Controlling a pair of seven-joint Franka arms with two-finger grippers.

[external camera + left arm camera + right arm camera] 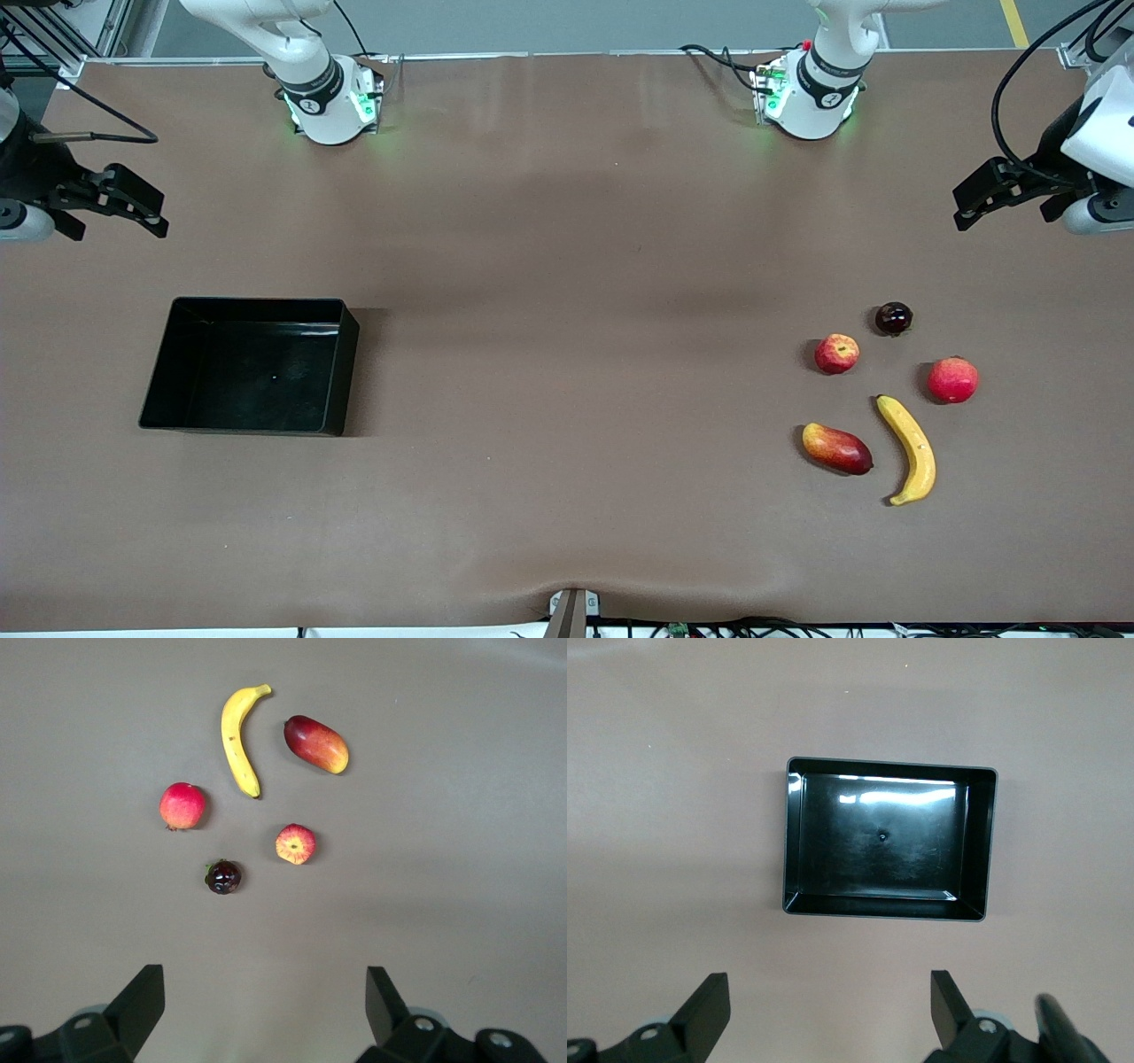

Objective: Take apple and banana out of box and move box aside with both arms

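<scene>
Waiting: both grippers spread, empty | left gripper [974, 199] above fruit end; right gripper [133, 204] above box end | box [168, 372] empty; apple [836, 354], banana [910, 447] on table, well apart from it | judged: fruit removed, box aside; next: none needed

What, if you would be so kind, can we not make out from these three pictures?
- Front view: both arms' upper links, cut off by the top edge.
- Right wrist view: the fruit; only the box shows past the right gripper.
- Left wrist view: the box; only fruit past the left gripper.
- What the small dark fruit is: too small.
</scene>
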